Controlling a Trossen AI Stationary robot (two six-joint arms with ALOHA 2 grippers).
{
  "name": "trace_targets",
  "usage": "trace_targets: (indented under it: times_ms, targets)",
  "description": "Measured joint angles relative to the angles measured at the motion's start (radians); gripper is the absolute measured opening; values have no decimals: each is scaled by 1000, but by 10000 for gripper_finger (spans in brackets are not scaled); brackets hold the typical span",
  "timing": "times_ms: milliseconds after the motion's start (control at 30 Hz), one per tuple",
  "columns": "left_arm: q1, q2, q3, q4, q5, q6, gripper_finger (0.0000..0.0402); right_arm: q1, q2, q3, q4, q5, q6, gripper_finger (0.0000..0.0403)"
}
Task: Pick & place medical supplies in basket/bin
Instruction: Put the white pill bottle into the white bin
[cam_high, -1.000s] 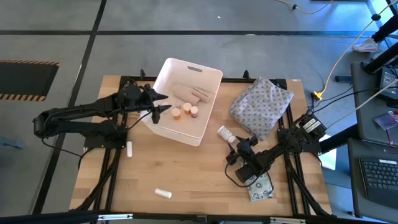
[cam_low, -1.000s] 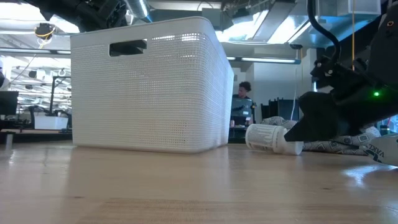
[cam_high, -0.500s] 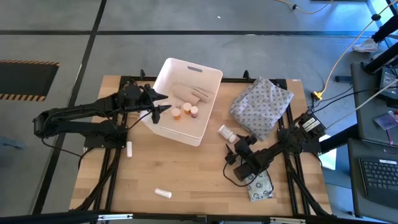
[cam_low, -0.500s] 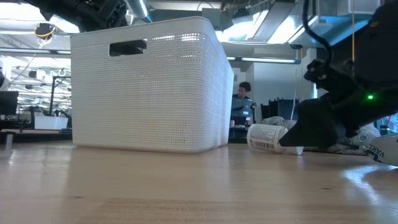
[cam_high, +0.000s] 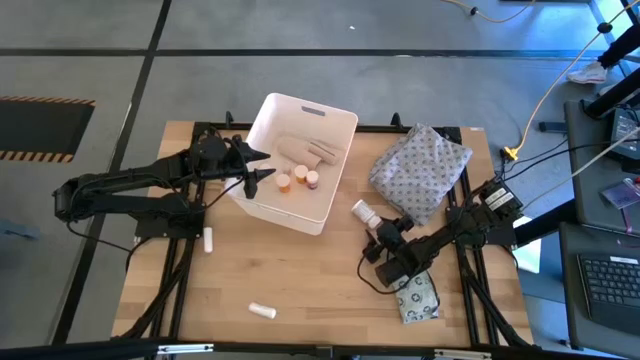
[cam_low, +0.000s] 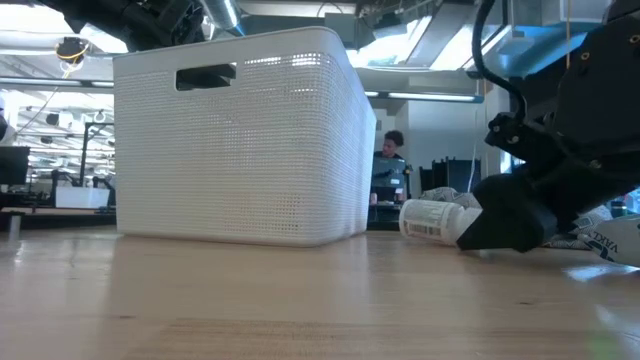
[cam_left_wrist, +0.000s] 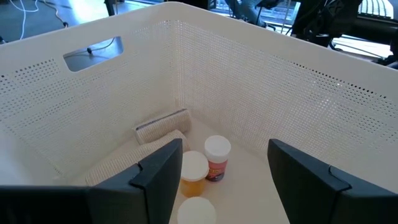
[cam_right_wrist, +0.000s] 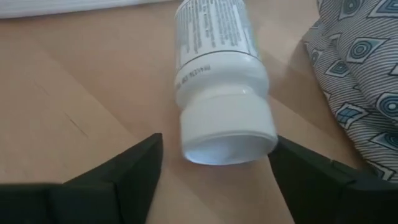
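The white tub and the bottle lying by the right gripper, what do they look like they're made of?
The tub: likely molded plastic, matte white, walls perforated with fine rows of holes. The bottle: probably glossy white plastic, smooth cap, printed paper-like label.

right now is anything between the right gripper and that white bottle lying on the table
Nothing visible. The right gripper is open, its fingers either side of the white plastic bottle's cap end, bare wooden table between; the grey patterned cloth lies beside.

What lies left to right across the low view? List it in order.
White tub → person in the background → white pill bottle lying on its side → right gripper at the bottle's cap end → grey printed packet at the far right.
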Motion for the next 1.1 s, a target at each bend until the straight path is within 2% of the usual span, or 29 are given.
trace_targets:
  times_ms: [200,467,667,933,1100]
  targets:
    - [0,0,0,0,0,0,228,-1,1,-1,-3,63,-1,261]
    - [0,0,0,0,0,-2,228,0,1,-1,-2,65,1,251]
    - [0,0,0,0,0,-12,228,0,1,-1,-1,68,0,193]
    - [0,1,6,0,1,-26,228,2,0,4,-2,62,-28,195]
    - [0,-25,119,-44,58,-43,228,3,-45,29,-3,55,-112,210]
